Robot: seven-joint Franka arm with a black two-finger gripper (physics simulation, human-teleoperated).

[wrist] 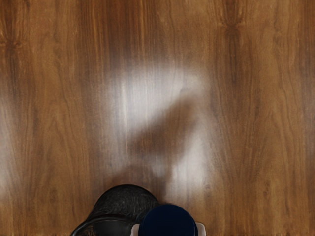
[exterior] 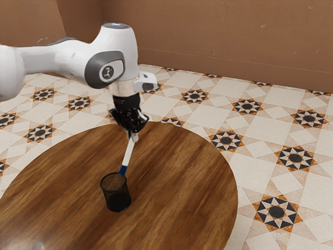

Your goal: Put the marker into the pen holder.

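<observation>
Lining up the marker (exterior: 127,155) with the pen holder (exterior: 110,197) is looking like the step in hand. The gripper (exterior: 133,136) is gripping the marker above the table (exterior: 177,187). Next, it is probably needing a small shift over the holder's mouth, then a gentle lowering that is clearing the rim. The marker is slanting in the exterior view, its white body running down to a blue end just beside the rim.
</observation>
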